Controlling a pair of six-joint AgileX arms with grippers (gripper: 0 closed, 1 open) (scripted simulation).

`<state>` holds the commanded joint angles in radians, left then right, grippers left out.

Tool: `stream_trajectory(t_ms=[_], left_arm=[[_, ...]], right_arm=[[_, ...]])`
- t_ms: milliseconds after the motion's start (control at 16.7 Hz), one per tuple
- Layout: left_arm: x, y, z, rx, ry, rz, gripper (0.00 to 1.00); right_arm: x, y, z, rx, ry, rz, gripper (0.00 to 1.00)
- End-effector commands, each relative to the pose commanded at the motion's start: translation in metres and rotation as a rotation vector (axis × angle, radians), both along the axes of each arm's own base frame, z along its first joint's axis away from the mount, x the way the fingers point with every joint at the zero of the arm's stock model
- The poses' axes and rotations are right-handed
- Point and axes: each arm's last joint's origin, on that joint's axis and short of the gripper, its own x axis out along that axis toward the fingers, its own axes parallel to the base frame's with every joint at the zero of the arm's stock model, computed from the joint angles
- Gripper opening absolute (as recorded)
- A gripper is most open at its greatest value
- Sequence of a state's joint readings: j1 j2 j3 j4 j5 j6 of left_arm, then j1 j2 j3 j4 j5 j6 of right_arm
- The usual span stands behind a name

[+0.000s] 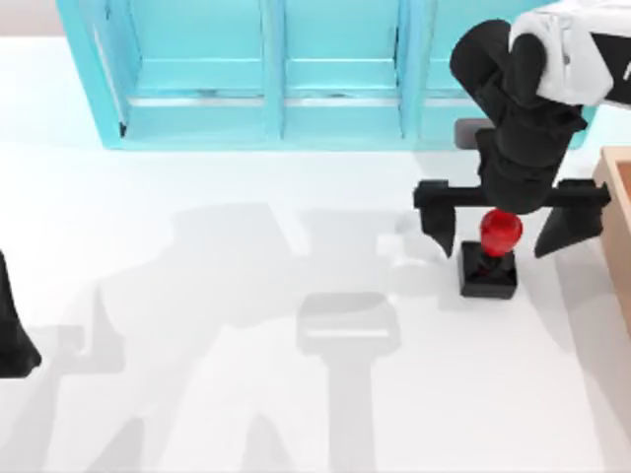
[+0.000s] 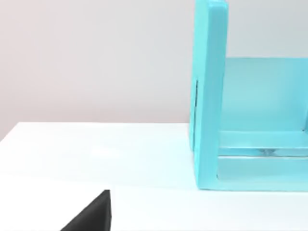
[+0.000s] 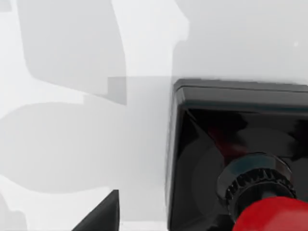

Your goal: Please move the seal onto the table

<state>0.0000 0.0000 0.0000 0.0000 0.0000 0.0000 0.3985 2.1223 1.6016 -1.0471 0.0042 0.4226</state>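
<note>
Overhead camera looks down; right wrist camera hugs the seal [image 3: 231,159]

we see the seal [image 1: 489,266] with a glossy black square base and a bright red knob, on our plain white table [image 1: 197,296] crossed by soft grey shadows. behind the seal, the cabinet [image 1: 266,69] is turquoise; right of the seal, the wooden box [image 1: 616,227] is tan. our right gripper [image 1: 508,232] is black, its arm partly white.

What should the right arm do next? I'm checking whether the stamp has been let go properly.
Probably lift the right gripper straight up and away. The seal stands upright on the white table, and the fingers are spread wide on either side of its red knob, not touching it. The left gripper sits parked at the table's left edge.
</note>
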Motion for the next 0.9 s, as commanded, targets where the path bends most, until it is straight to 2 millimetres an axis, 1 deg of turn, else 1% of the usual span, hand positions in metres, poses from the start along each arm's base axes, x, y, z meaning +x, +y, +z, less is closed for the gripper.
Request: stream_trajectory(t_ms=[240,360,660,780,900], left_arm=[[0.000,0.000,0.000,0.000,0.000,0.000,1.00],[0.000,0.000,0.000,0.000,0.000,0.000,1.00],[0.000,0.000,0.000,0.000,0.000,0.000,1.00],[0.000,0.000,0.000,0.000,0.000,0.000,1.00],[0.000,0.000,0.000,0.000,0.000,0.000,1.00]], right_arm=[[0.000,-0.001,0.001,0.000,0.000,-0.002,1.00],[0.003,0.000,0.007,0.000,-0.002,-0.002,1.00],[0.012,0.004,0.043,-0.004,-0.009,-0.007,1.00],[0.013,0.005,0.057,-0.004,0.001,-0.005,1.00],[0.012,0.006,0.067,-0.005,0.022,0.000,1.00]])
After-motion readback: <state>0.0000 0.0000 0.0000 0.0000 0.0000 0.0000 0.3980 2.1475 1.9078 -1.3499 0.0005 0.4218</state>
